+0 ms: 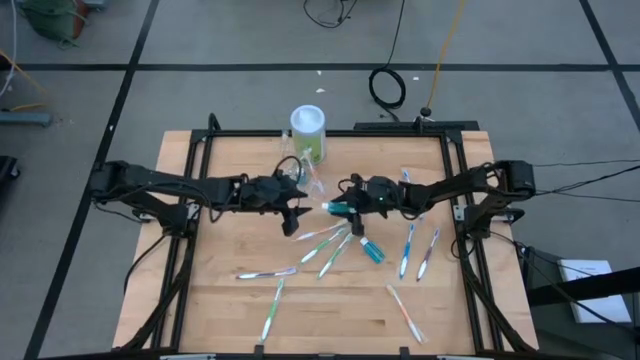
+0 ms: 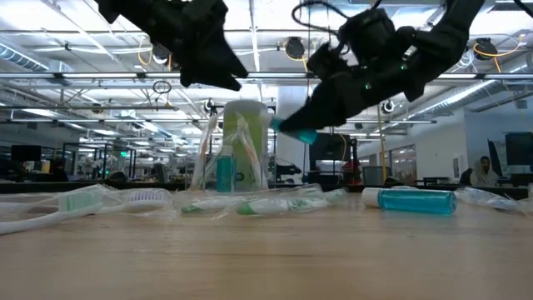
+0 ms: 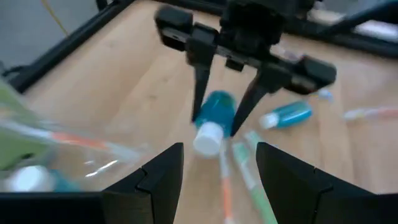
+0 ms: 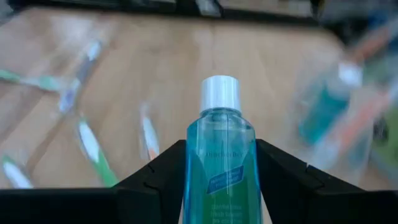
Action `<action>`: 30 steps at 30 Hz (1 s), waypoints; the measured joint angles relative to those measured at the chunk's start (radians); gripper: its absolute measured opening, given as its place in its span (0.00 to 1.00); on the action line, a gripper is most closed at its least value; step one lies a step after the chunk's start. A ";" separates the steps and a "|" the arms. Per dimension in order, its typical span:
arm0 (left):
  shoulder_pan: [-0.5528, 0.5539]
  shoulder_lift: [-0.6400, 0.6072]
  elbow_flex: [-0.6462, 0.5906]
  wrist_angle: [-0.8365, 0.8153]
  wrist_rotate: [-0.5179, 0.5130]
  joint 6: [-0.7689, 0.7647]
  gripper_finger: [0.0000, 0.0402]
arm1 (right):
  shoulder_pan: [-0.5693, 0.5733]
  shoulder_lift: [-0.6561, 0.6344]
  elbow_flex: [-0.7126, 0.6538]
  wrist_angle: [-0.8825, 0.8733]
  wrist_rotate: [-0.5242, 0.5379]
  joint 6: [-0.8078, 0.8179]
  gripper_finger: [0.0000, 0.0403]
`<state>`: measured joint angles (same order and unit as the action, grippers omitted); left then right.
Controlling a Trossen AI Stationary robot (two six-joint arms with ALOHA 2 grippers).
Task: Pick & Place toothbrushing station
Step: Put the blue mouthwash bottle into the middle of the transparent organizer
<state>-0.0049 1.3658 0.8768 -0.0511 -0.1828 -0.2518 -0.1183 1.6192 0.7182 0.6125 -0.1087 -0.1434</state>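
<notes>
R end effector (image 1: 345,207) is clenched on a blue mouthwash bottle (image 4: 219,163), white cap fwd, held above the bench (image 1: 220,310). L end effector (image 1: 297,218) hangs released just beside it. Clear toothbrushing station (image 1: 300,178) stands next to the green canister (image 1: 308,135), w/ items inside.

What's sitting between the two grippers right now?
Only the teal bottle held by the right gripper, its white cap toward the open left gripper. The high view shows loose toothbrushes just below that gap.

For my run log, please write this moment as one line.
right gripper: holds blue bottle above table | left gripper: open, near clear holder
</notes>
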 joint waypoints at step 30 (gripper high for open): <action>-0.012 0.149 0.000 0.198 0.001 -0.420 0.52 | 0.120 -0.020 0.000 0.118 0.243 -0.269 0.41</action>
<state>-0.0166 1.5146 0.8768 0.1468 -0.1822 -0.6714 0.0021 1.5993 0.7177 0.7302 0.1345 -0.4126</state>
